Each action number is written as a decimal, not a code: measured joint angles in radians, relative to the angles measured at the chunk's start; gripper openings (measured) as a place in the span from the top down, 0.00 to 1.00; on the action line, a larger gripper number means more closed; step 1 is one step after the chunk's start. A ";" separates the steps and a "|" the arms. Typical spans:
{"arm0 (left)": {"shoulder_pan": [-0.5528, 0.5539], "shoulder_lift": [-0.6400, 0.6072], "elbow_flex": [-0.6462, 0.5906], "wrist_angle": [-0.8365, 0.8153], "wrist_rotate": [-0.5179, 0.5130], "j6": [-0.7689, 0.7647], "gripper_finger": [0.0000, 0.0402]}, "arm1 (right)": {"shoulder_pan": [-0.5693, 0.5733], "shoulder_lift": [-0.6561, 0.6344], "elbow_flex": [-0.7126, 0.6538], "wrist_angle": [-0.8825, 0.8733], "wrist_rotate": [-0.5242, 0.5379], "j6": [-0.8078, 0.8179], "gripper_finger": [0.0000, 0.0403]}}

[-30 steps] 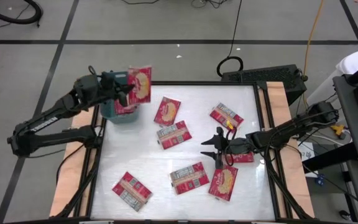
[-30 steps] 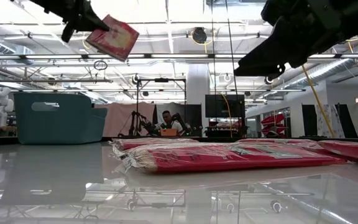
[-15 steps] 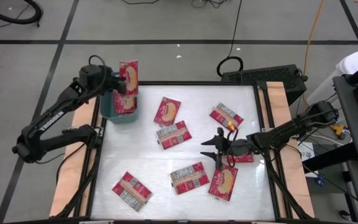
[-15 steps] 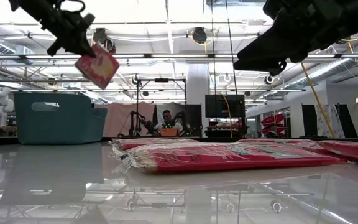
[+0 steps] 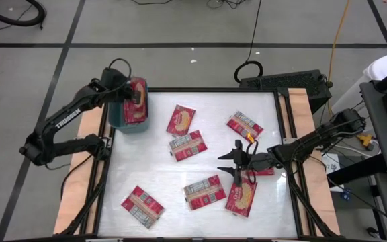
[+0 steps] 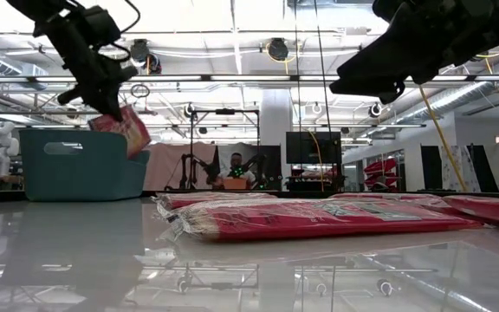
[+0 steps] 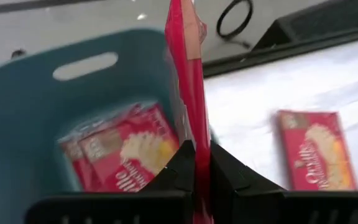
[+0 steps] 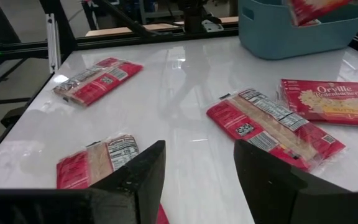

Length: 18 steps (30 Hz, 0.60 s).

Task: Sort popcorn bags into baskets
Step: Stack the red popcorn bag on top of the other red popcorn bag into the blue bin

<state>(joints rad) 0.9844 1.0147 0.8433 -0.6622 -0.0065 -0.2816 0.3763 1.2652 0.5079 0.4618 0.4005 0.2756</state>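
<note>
One upright bag, long axis vertical.

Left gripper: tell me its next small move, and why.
Probably lower a little and open. The left gripper is shut on a popcorn bag held edge-up over the teal basket, which already holds other bags. The right gripper waits open above the table's loose bags.

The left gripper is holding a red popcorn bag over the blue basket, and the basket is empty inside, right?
Not quite. The left gripper does hold a red popcorn bag over the blue basket, but the basket is not empty. The left wrist view shows popcorn bags already lying inside it.
</note>
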 joint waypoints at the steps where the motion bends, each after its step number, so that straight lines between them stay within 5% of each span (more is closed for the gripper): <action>1: 0.000 0.008 0.000 -0.015 -0.003 -0.001 0.95 | 0.000 0.000 0.000 0.001 0.003 0.000 0.54; 18: -0.094 0.023 0.000 -0.227 0.006 -0.046 0.94 | 0.000 0.000 0.000 0.002 0.022 0.001 0.54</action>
<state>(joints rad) 0.8900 1.0382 0.8428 -0.8892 -0.0003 -0.3276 0.3759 1.2652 0.5083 0.4637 0.4229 0.2764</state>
